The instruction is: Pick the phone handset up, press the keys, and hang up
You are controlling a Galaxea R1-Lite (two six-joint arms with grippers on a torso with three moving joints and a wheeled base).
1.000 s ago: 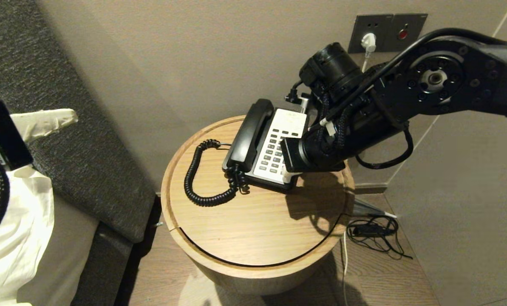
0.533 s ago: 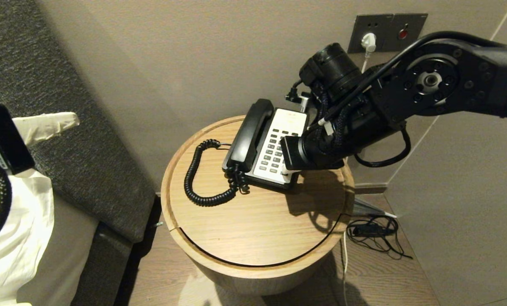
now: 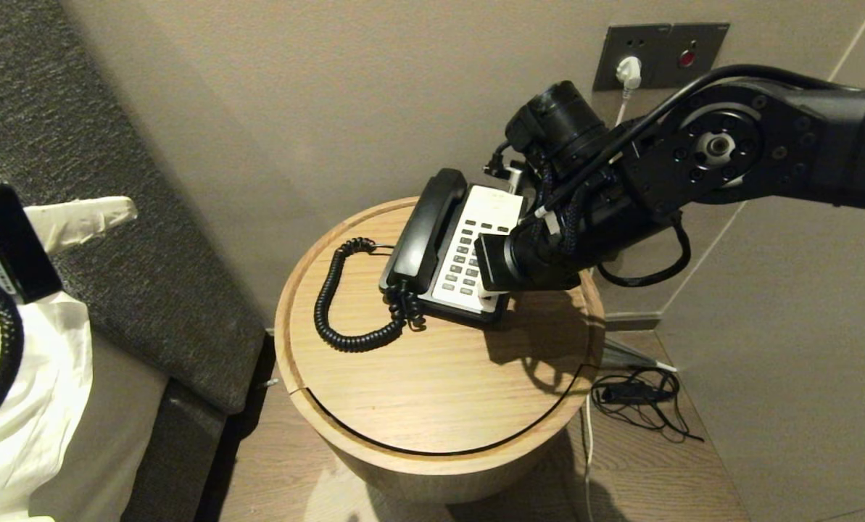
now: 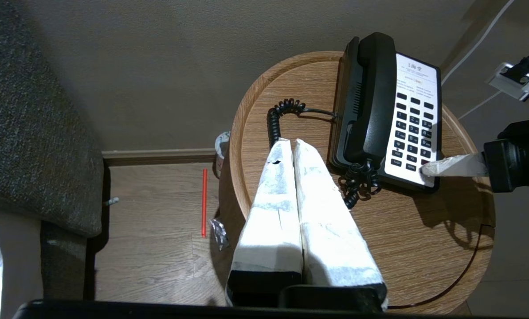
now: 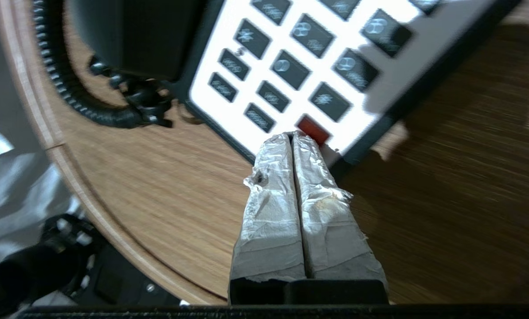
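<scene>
A black handset [image 3: 425,225] rests in its cradle on the phone [image 3: 468,254], whose white keypad [image 4: 413,128] has dark keys and one red key [image 5: 312,127]. The phone stands on a round wooden table [image 3: 432,384]. My right gripper [image 5: 293,134] is shut and empty, its taped tips over the keypad's near corner beside the red key; it also shows in the left wrist view [image 4: 426,168]. My left gripper [image 4: 290,142] is shut and empty, held high to the left, away from the table [image 3: 77,217].
A coiled black cord [image 3: 345,304] lies on the table left of the phone. A wall socket [image 3: 657,47] with a white plug is behind. Loose cables [image 3: 635,395] lie on the floor at right. A grey upholstered panel [image 3: 113,217] and white bedding [image 3: 26,406] fill the left.
My right arm has shifted slightly left and toward the keypad's near corner. The handset stays in its cradle. The left arm has barely moved.
</scene>
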